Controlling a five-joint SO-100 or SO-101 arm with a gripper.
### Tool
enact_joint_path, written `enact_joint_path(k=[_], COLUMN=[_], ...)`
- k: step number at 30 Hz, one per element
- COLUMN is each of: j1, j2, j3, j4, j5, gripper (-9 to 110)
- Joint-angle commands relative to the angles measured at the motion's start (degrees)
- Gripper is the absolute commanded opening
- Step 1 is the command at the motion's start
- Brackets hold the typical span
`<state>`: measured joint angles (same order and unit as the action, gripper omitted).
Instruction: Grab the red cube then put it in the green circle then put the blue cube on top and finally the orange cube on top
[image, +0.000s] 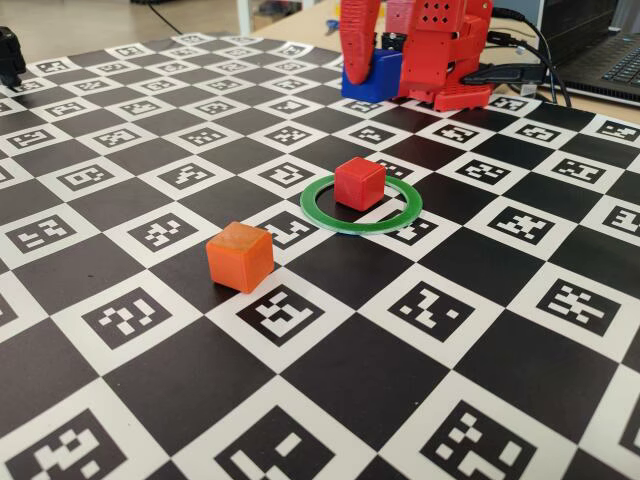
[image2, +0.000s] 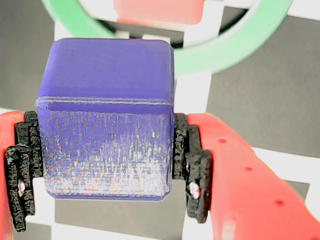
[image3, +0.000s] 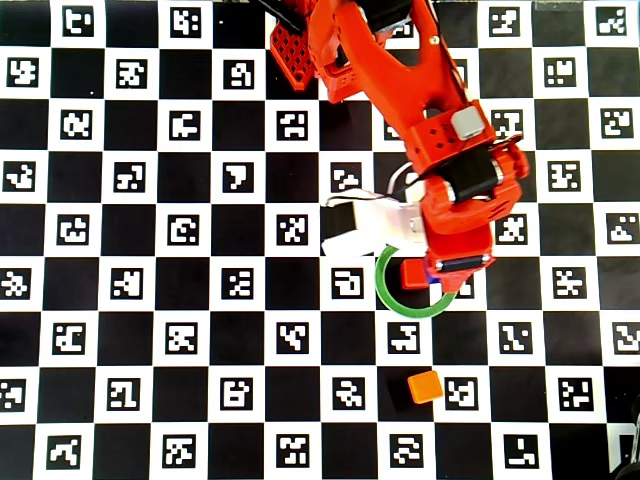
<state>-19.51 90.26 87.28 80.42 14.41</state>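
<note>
Blue plastic fills the wrist view: the blue cube (image2: 106, 120) sits clamped between the jaws of the gripper (image2: 105, 167), both black pads pressed against its side faces. You are on the second step of the task. The red cube (image: 359, 183) already rests inside the green circle (image: 322, 214), toward its far side in the fixed view. In the overhead view the arm covers part of the ring, so judge alignment from the wrist view, where the red cube shows beyond the blue one, at the top edge.

Your next move calls for centring the held cube squarely above the red one, lowering until the faces meet, then releasing without nudging the stack. A skewed approach would likely push the red cube out of the ring.

The orange cube (image: 240, 257) waits untouched, near and left of the ring in the fixed view. The work surface is a black-and-white marker board (image: 480, 380); cables and a laptop edge lie at the far right.
</note>
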Motion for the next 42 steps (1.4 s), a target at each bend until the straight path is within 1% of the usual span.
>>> enact_joint_path(k=[1,11,20,42], j1=[0.5,0.5,0.4,0.6], j2=[7.6,6.0,3.6,-1.9], j3=[1.2,7.6,13.4,14.0], j4=[-1.9,-6.7,-13.5,-16.5], j5=[0.3,1.7,1.9,2.1], gripper=[1,1,1,1])
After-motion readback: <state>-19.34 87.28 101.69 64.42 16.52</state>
